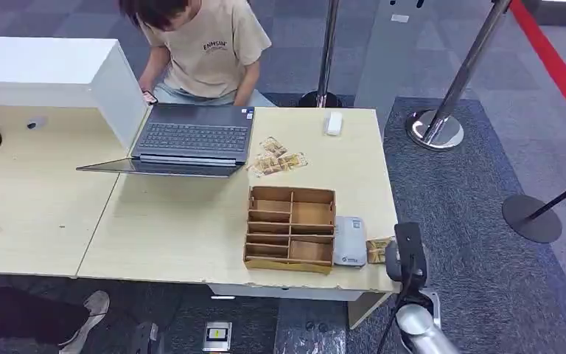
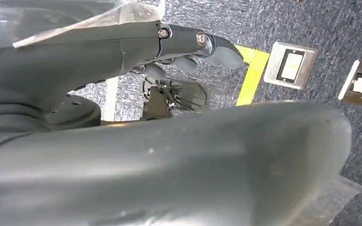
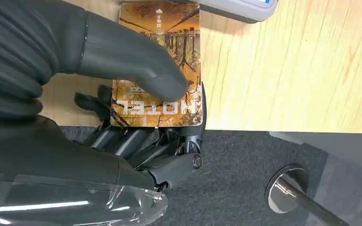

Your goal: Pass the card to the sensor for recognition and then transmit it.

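Pale wooden table carries a wooden organiser box with the white card sensor just beside it. At the table's edge beside the sensor, the right hand pinches the hotel card, thumb on top and fingers beneath. Left hand hangs over grey carpet with fingers open, holding nothing.

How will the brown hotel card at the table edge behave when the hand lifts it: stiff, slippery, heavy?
The thin brown printed hotel card lies flat and unbent though partly overhanging the table edge, so probably stiff. It looks glossy, so it may slide under the right hand's thumb. Being so thin, it is likely very light.
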{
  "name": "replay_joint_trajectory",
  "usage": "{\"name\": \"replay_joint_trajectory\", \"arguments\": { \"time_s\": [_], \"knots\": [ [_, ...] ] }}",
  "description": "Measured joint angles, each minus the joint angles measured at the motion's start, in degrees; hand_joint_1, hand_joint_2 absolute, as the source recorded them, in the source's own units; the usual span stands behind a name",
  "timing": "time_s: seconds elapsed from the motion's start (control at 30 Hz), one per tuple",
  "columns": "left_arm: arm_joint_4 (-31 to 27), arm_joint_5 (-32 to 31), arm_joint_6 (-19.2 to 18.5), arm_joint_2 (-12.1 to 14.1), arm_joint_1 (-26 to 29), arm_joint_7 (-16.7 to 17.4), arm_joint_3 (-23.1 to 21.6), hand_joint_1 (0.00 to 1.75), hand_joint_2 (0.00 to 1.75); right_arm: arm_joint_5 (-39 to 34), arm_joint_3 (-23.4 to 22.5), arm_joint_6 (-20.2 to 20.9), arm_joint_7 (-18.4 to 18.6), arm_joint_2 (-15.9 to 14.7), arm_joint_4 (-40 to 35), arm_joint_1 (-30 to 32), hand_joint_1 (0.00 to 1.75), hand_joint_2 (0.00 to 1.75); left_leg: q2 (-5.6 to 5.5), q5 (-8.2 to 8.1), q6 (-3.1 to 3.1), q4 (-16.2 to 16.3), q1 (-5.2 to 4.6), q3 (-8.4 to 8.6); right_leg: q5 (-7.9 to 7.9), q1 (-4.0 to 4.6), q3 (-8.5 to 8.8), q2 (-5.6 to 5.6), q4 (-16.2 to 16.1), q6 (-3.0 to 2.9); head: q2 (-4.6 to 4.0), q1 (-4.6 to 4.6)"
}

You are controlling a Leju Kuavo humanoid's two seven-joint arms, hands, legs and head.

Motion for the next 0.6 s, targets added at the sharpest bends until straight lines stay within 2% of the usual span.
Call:
{"name": "replay_joint_trajectory", "arguments": {
  "time_s": [0.23,0.43,0.6],
  "knots": [
    [0.0,-0.3,0.0,0.0,0.0,0.7,0.0,0.00,0.00,6.1,2.3,0.4,5.7,-0.4,0.9,-1.3,1.75,1.75,0.03,0.00,0.00,0.0,0.00,0.04,0.00,0.00,0.02,0.02,0.0,0.00,0.00,0.00],
    [0.0,-0.2,-0.2,0.0,0.0,0.8,0.0,0.00,0.00,6.6,3.0,-3.2,4.5,-0.8,0.9,-1.4,1.75,1.75,0.03,0.00,0.00,0.0,-0.01,0.03,0.01,-0.01,0.02,0.02,0.0,0.00,0.00,0.00],
    [0.0,0.4,-0.3,0.0,0.0,0.6,0.0,0.00,0.00,9.0,2.3,-5.0,4.5,-1.7,-3.4,-0.7,1.75,1.75,0.03,0.00,0.00,0.0,-0.01,0.02,0.00,-0.01,0.01,0.02,0.0,0.00,0.00,0.00]
  ]
}}
